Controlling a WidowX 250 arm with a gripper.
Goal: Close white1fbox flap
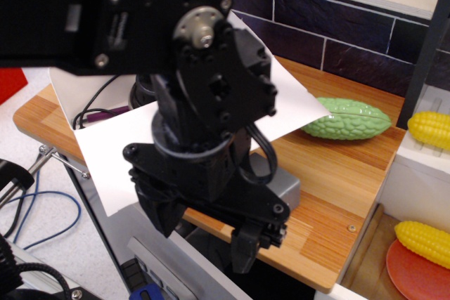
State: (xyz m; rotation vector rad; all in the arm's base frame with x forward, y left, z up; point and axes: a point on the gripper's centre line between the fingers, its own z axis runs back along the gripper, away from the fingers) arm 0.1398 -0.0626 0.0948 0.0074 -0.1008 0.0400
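The white1fbox [77,93] stands on the left of the wooden counter, mostly hidden behind my black arm. Its white panels spread outward: one flap [299,103] reaches right toward the green gourd, and another panel [105,156] hangs toward the front left. No stripe, print or barcode shows. The box is open at the top, with cables and a purple item [105,112] visible inside. My gripper [256,238] points down in front of the box, near the counter's front edge. Its fingers are dark and foreshortened, so I cannot tell their spacing.
A small grey block [281,184] lies on the counter [330,187] just behind the gripper. A green bitter gourd [348,119] sits at the back right. Yellow corn [429,128] rests on a white shelf, with more corn [422,241] on a red plate [411,275] below. A dark tiled wall rises behind.
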